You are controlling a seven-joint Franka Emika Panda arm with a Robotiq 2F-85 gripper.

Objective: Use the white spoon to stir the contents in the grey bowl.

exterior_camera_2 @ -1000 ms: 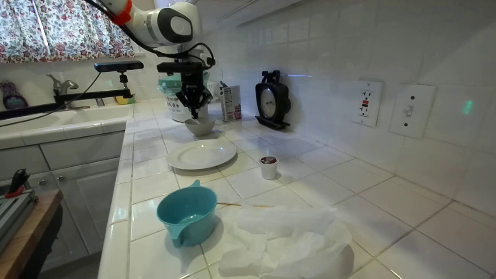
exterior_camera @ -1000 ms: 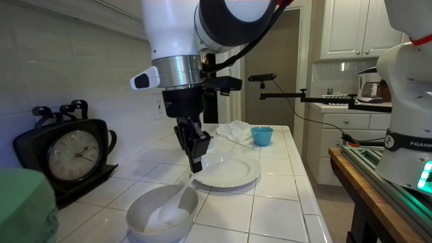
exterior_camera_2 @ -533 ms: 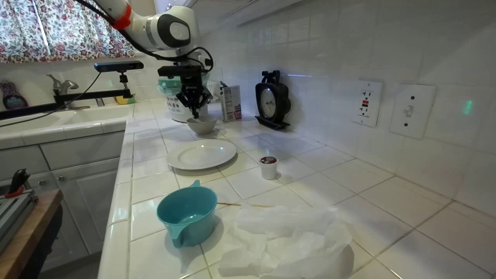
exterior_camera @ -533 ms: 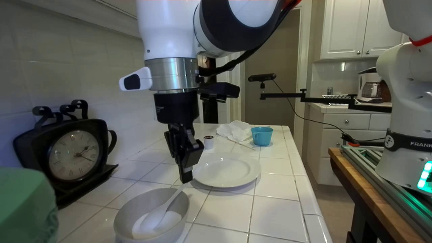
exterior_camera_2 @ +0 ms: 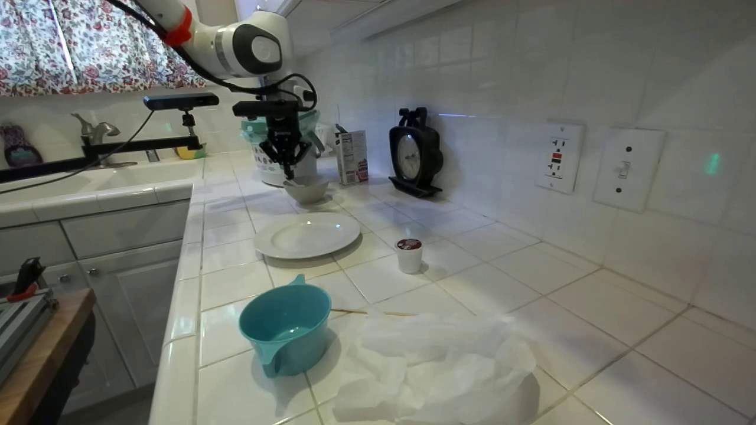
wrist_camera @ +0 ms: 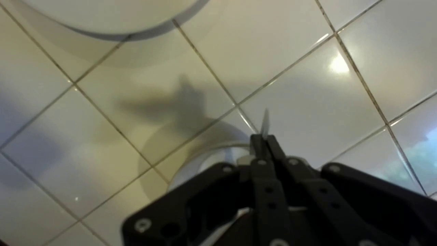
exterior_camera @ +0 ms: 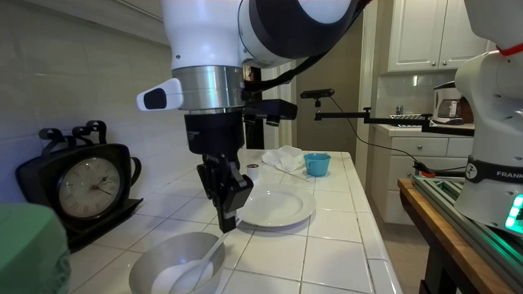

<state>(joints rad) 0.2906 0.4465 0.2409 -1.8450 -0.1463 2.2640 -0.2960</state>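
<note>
My gripper (exterior_camera: 229,227) is shut on the handle of the white spoon (exterior_camera: 214,247), above the rim of the grey bowl (exterior_camera: 160,254). The spoon slants down into the bowl. Its head rests in the white contents (exterior_camera: 166,276) at the bowl's bottom. In an exterior view the gripper (exterior_camera_2: 289,172) hangs over the bowl (exterior_camera_2: 309,193); the spoon's head is hidden there. In the wrist view the handle's end (wrist_camera: 265,123) sticks out between the gripper's tips (wrist_camera: 264,139). The bowl's rim (wrist_camera: 209,149) shows behind the gripper, which covers most of it.
A flat white plate (exterior_camera: 282,206) lies just beyond the bowl. A blue cup (exterior_camera_2: 304,354), a small lidded cup (exterior_camera_2: 409,258) and crumpled paper (exterior_camera_2: 437,372) stand farther along the counter. A black clock (exterior_camera: 90,190) stands against the wall. A green-lidded tub (exterior_camera: 30,245) and a box (exterior_camera_2: 353,156) are nearby.
In an exterior view my gripper has moved down and slightly left with the spoon. The spoon's head has shifted through the contents, and the bowl has slid a little toward that camera.
</note>
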